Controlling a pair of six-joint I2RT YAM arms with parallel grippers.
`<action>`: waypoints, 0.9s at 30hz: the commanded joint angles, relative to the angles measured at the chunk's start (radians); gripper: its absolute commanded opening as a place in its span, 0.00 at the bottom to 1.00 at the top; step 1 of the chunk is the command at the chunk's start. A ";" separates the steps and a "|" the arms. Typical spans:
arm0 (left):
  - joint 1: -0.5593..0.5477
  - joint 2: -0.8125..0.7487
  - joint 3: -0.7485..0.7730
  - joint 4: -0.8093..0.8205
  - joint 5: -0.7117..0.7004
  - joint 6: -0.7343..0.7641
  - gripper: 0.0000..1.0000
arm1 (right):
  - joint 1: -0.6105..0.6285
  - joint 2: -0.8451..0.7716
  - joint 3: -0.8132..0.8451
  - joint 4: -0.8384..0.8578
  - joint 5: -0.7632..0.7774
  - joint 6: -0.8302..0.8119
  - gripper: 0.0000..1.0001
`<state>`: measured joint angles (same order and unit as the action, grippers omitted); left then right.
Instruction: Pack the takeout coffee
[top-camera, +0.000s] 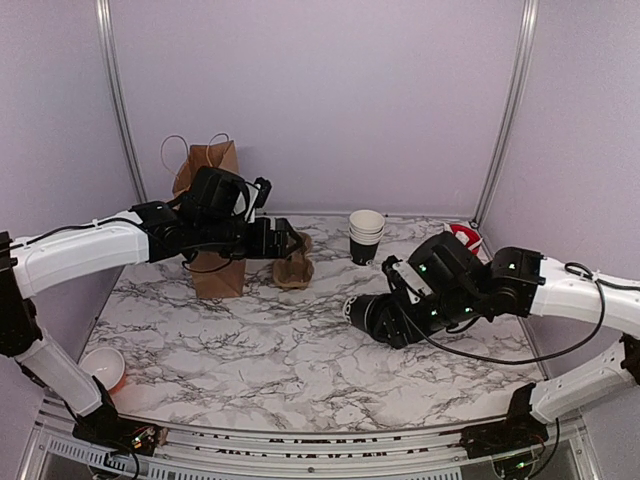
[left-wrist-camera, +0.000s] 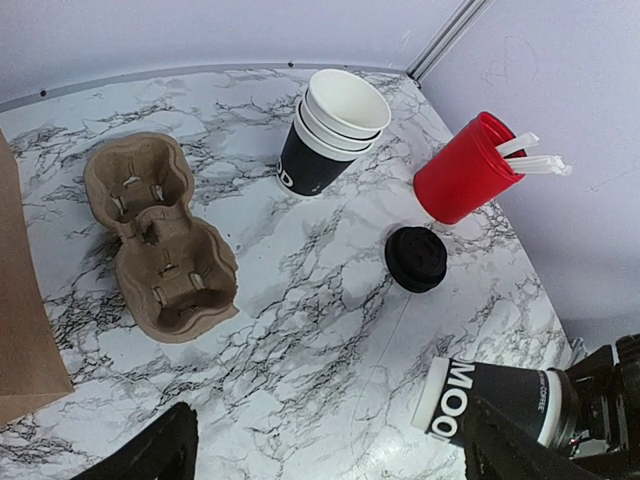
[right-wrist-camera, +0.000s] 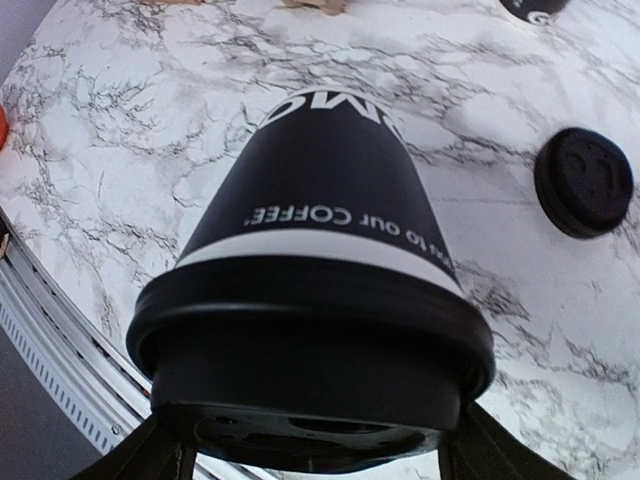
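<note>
The takeout coffee (top-camera: 362, 312) is a black paper cup with a black lid, held on its side just above the marble table. My right gripper (top-camera: 392, 318) is shut on its lid end, the cup's base pointing left. In the right wrist view the cup (right-wrist-camera: 320, 200) fills the frame between the fingers (right-wrist-camera: 150, 460). It also shows in the left wrist view (left-wrist-camera: 495, 400). My left gripper (top-camera: 290, 243) is open and empty, hovering over the brown cardboard cup carrier (top-camera: 295, 268), which also shows in the left wrist view (left-wrist-camera: 160, 235). A brown paper bag (top-camera: 212, 165) stands behind the left arm.
A stack of lidless black cups (top-camera: 366, 236) stands at the back centre. A red cup with white sticks (left-wrist-camera: 465, 168) is to its right. A loose black lid (left-wrist-camera: 415, 258) lies on the table beside them. A small white bowl (top-camera: 103, 367) sits at the front left.
</note>
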<state>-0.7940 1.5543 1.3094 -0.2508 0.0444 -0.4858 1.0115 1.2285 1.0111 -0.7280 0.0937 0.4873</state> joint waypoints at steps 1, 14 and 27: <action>-0.002 -0.068 -0.050 0.025 0.021 0.001 0.93 | -0.074 -0.092 0.035 -0.299 -0.037 0.058 0.56; -0.002 -0.209 -0.173 0.064 0.060 0.004 0.93 | -0.389 -0.164 0.013 -0.600 -0.133 -0.015 0.56; -0.001 -0.273 -0.242 0.100 0.100 0.026 0.93 | -0.428 -0.070 0.010 -0.636 -0.186 -0.045 0.57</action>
<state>-0.7940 1.3220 1.0863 -0.1848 0.1246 -0.4812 0.5953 1.1370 1.0111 -1.3479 -0.0635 0.4606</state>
